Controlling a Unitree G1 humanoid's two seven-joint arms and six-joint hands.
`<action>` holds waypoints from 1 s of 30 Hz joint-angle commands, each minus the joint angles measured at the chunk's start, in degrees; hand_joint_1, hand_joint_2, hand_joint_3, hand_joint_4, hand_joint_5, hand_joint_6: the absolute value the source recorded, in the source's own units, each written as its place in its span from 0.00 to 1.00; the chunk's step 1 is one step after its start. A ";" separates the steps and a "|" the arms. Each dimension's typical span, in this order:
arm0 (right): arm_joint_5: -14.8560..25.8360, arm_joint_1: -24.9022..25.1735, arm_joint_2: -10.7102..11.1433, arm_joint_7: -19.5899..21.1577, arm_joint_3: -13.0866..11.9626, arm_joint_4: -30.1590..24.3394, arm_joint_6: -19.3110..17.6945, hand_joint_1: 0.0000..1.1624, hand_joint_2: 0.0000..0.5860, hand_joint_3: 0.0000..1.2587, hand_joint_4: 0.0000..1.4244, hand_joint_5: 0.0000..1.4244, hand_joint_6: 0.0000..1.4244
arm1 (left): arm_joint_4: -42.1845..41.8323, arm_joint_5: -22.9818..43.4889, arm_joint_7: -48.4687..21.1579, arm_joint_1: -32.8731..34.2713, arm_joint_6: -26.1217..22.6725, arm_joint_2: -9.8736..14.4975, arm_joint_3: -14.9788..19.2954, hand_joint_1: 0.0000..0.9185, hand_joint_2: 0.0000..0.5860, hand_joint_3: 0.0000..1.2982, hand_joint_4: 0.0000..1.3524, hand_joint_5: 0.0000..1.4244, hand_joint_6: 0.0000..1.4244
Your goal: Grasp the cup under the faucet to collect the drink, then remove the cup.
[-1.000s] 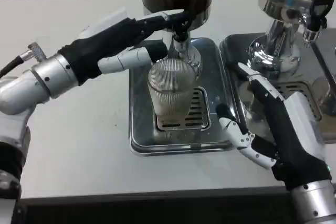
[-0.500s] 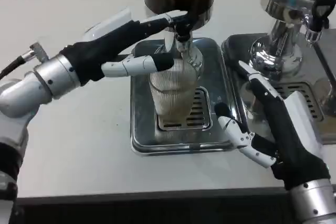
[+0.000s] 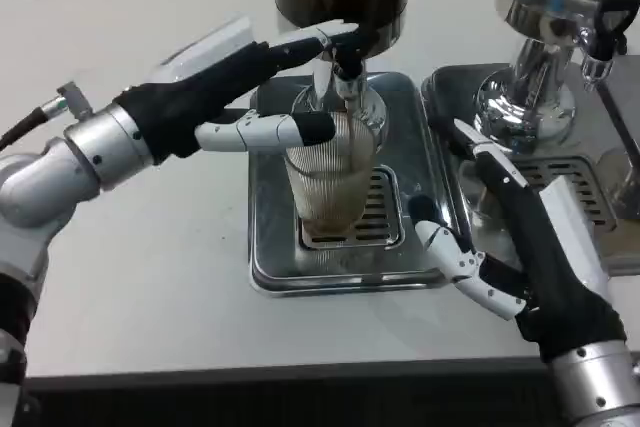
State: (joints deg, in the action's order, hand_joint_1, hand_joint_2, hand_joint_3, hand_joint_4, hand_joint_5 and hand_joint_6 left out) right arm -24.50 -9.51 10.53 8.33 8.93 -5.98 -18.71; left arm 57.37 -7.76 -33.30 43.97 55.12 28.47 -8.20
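The left robot hand (image 3: pixel 235 82), fingers spread, reached to the faucet above the cup (image 3: pixel 327 175); ribbed, probably light and crushable, it seemed best held mid-wall.

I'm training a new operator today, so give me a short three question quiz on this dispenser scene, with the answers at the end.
1. True or false: the ribbed cup stands on the drip tray under the faucet.
2. Which hand reaches to the faucet? A) left B) right
3. Fill in: the right hand rests beside the tray with its fingers ____.

Key: 1 true. 2 A, the left hand. 3 apart, holding nothing.
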 commanded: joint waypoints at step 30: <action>9.73 2.07 -1.20 -11.42 -0.41 2.71 6.29 0.47 0.42 0.00 0.00 0.00 0.03 | 0.62 -2.75 0.16 -0.30 1.14 1.35 -2.87 0.00 0.06 0.13 0.04 0.06 0.03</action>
State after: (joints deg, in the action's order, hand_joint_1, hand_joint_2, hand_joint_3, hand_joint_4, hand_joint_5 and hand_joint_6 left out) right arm -15.07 -8.72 9.57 -2.65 8.20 -4.76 -13.08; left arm 57.68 -8.81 -31.26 44.00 55.39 28.89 -9.78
